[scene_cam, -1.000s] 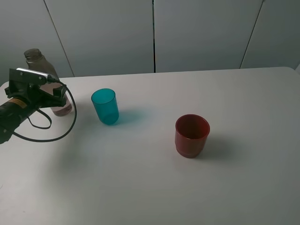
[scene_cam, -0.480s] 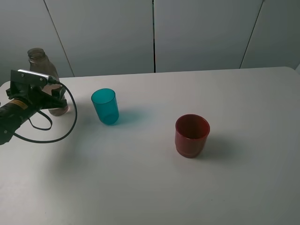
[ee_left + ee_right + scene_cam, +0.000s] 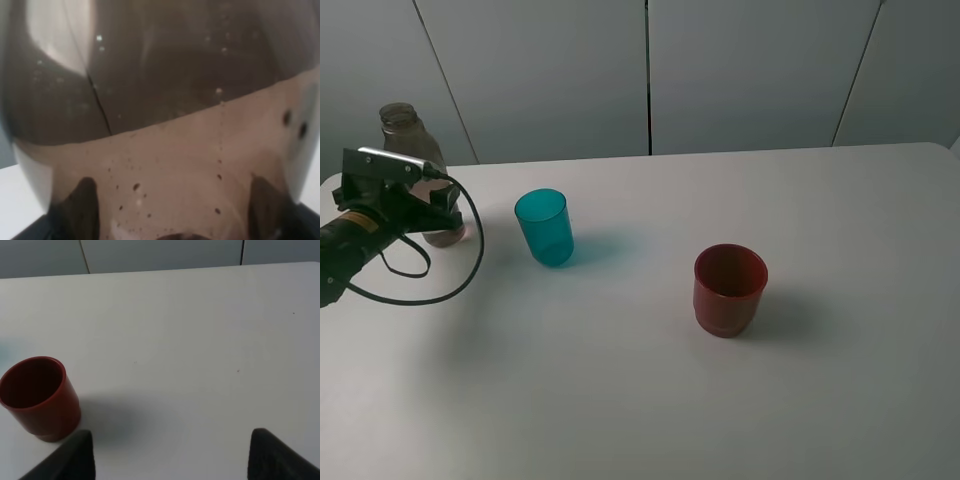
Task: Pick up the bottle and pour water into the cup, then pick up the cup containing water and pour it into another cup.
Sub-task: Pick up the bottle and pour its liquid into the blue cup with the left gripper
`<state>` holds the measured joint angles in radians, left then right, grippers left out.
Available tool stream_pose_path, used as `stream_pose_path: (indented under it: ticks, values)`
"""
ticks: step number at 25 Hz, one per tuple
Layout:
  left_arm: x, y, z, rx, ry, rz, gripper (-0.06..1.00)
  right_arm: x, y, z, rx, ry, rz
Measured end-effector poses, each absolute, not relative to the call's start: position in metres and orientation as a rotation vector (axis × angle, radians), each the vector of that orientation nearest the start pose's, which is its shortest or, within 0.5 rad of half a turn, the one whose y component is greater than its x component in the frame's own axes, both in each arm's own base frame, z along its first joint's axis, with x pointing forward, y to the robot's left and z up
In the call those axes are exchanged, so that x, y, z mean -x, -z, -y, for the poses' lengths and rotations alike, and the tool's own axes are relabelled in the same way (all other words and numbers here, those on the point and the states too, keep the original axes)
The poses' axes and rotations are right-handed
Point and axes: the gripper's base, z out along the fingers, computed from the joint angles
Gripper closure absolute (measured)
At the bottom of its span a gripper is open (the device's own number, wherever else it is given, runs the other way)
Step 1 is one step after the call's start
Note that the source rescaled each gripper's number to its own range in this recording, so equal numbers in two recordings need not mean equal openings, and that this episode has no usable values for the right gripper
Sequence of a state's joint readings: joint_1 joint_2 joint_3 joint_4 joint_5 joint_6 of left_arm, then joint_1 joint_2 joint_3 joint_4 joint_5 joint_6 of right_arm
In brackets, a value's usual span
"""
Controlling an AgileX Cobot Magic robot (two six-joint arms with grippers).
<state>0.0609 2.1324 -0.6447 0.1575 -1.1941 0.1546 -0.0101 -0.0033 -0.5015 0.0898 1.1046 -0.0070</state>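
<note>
- Where the white table [image 3: 620,400] ends at the back, a wall [image 3: 750,70] of pale grey panels with dark seams closes off the room.
- Smooth and matt, the tabletop carries soft shadows beside each cup.
- At the far left back corner of the table stands the bottle [image 3: 405,135], upright, smoky grey-brown, its open neck rising above the arm.
- The left gripper [image 3: 435,208] is clamped around the bottle's lower body; in the left wrist view one finger [image 3: 82,210] presses against each side of the wall.
- A level line crosses the bottle in that view, paler brown below and darker above, with small specks on the plastic.
- A black cable [image 3: 470,255] loops from the left arm down over the table.
- The teal cup [image 3: 545,228] stands upright just right of the bottle, apart from it; its contents cannot be made out.
- The red-brown cup [image 3: 729,290] stands upright nearer the front and well to the right, mouth open.
- The right gripper [image 3: 172,455] hangs with fingers spread wide, holding nothing, near the red-brown cup.
</note>
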Motion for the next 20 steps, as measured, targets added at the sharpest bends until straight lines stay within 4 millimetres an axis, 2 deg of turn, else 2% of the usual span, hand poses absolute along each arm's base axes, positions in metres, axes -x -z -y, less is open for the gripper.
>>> stream_pose_path:
  ticks: [3,11,20]
  values:
    - [-0.336,-0.087,-0.007,-0.24,-0.071,-1.744,0.9,0.008,-0.274,-0.007,0.004,-0.098,-2.082]
    - [-0.337,-0.124,-0.006,-0.26,-0.085,-1.671,0.9,0.008,-0.274,-0.007,0.004,-0.098,-2.082]
    - [-0.328,-0.157,-0.007,-0.315,-0.12,-1.814,0.91,0.008,-0.274,-0.007,-0.004,-0.102,-2.082]
